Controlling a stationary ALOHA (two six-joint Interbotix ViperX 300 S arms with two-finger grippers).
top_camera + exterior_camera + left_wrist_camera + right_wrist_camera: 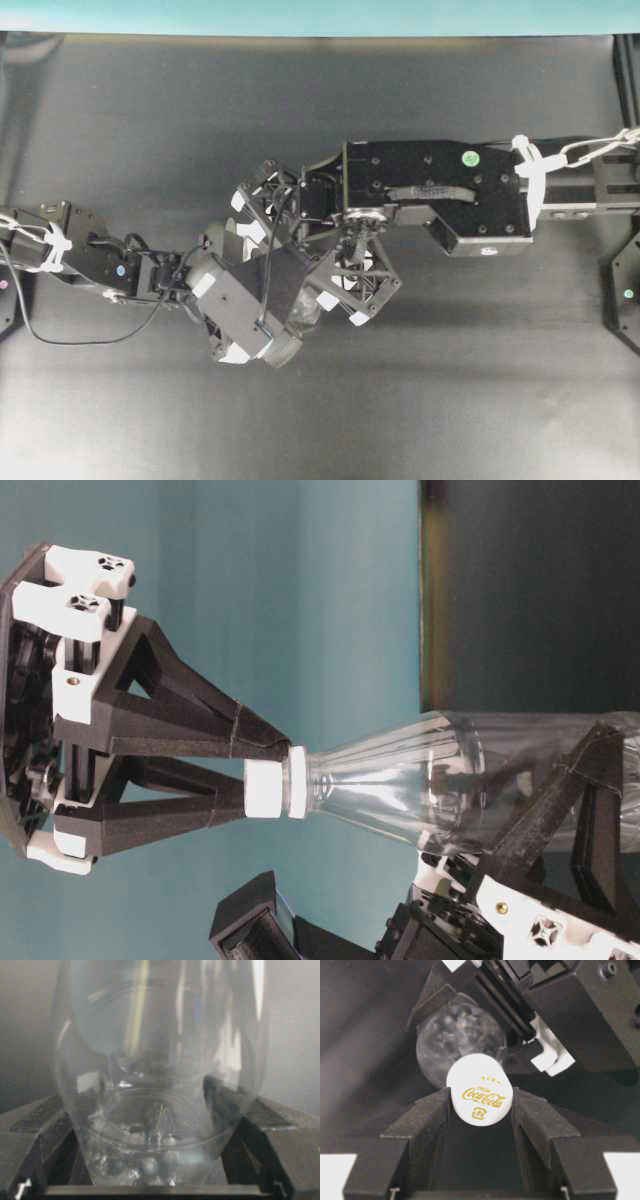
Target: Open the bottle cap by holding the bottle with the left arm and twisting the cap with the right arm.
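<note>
Bottle (440,780) standing on the desk (150,120), body pinched between the fingers of the left pincer (160,1180) (spread wide round the clear wall, pads on both sides). Cap (480,1089) pinched by the right pincer (262,773), one finger on each flank, gold print facing the wrist cam. Long axis of bottle runs straight into the right pincer's palm, cap end first, so twist axis & bottle axis look lined up. Right arm (440,190) nearer the cap, left arm (90,255) at the body end. Next move, by judgement: wrist roll round that axis w/ left grip fixed; slip likely if cap sits off-centre.
</note>
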